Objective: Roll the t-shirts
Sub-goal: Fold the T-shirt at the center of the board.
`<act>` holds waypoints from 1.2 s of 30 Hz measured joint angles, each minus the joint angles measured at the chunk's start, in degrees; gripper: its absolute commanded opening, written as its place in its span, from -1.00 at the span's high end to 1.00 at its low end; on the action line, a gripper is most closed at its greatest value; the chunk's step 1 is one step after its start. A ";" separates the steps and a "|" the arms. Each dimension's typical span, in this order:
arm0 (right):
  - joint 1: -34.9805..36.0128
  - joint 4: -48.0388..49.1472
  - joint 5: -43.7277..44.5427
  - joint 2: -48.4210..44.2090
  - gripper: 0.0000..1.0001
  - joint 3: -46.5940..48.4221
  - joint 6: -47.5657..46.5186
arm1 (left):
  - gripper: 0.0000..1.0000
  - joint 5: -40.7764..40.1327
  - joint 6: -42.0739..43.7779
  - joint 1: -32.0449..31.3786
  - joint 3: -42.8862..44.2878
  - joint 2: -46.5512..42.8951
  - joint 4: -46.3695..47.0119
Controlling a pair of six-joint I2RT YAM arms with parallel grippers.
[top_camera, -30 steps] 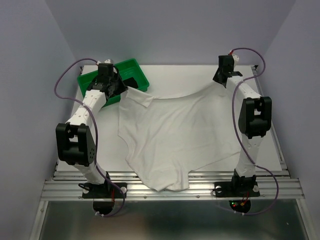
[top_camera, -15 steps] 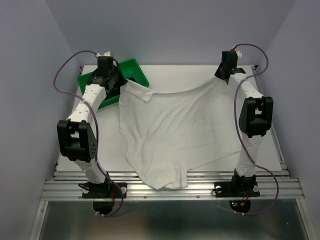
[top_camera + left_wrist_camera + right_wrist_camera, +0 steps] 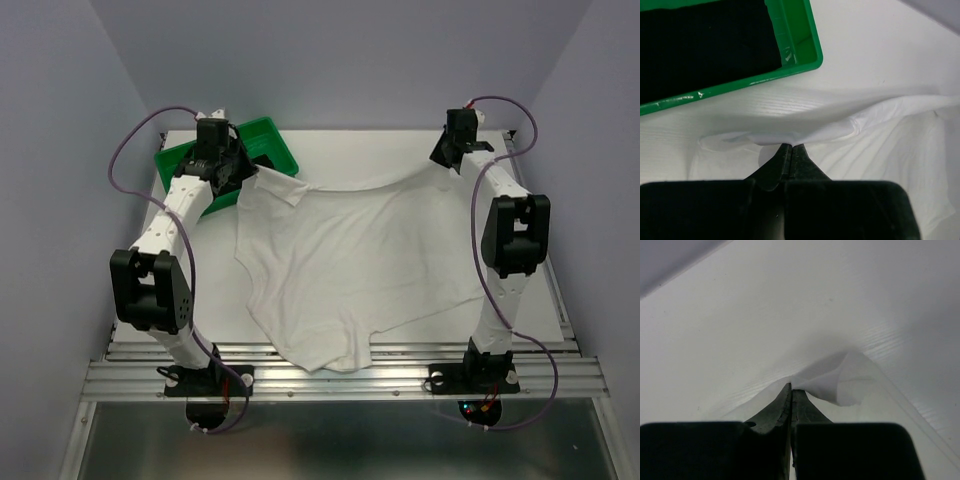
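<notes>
White soft fabric t-shirt (image 3: 350, 270) is seen from above spread open over the white table (image 3: 400, 145), with its far edge lifted and stretched between the two arms. Its near part reaches over the table's near edge. The left gripper (image 3: 243, 172) is closed on the far left corner, just beside the green plastic tray (image 3: 275, 135), and the right gripper (image 3: 447, 158) is closed on the far right corner. No roll has been formed yet.

From the left wrist, the jaws are seen pinched shut on a fold of white cloth. A plain black t-shirt (image 3: 705, 45) lies inside the tray and is not visibly rolled.

From the right wrist, the jaws are seen clamped on a thin white corner above bare table.

The task is judged to be near its start: one shirt is being laid out, and both are left to be rolled.
</notes>
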 measured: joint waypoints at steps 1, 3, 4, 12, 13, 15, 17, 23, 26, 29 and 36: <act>-0.02 -0.04 -0.17 -0.57 0.99 -1.29 0.11 | 1.00 0.00 -0.11 -0.31 -0.96 -1.03 -0.22; -0.07 0.11 -0.70 -2.03 0.99 -4.20 0.37 | 1.00 0.00 -0.59 -1.07 -3.32 -3.56 -0.42; -0.20 -0.44 -1.22 -3.37 0.99 -6.51 0.66 | 1.00 -0.02 -0.79 -1.33 -4.31 -4.63 -0.59; -4.00 -0.92 -4.76 -9.20 0.99 -14.91 2.93 | 1.00 -1.60 -4.04 -4.83 -15.98 -15.13 -1.38; -4.48 -0.85 -5.03 -9.20 0.99 -14.95 2.93 | 1.00 -2.01 -4.59 -5.49 -17.57 -15.96 -1.29; -5.29 -0.94 -5.53 -9.20 0.99 -15.17 2.91 | 1.00 -2.43 -5.62 -6.25 -20.24 -16.85 -0.94; -5.60 -1.25 -5.84 -9.20 0.99 -15.21 2.91 | 1.00 -2.67 -6.58 -7.06 -23.19 -17.73 -0.74; -5.60 -1.64 -5.84 -9.25 0.99 -15.21 2.27 | 1.00 -3.48 -8.59 -9.07 -30.03 -21.09 -1.14; -5.55 -1.73 -5.18 -9.42 0.99 -15.17 1.11 | 1.00 -3.65 -9.57 -9.62 -32.83 -24.33 -1.25; -5.55 -3.39 -4.87 -8.76 0.99 -12.24 -0.07 | 1.00 -3.78 -10.10 -9.64 -33.51 -25.83 -1.29; -5.55 -2.01 -6.08 -2.69 0.99 0.57 -1.07 | 1.00 -5.86 -9.90 -9.64 -29.55 -23.12 -1.75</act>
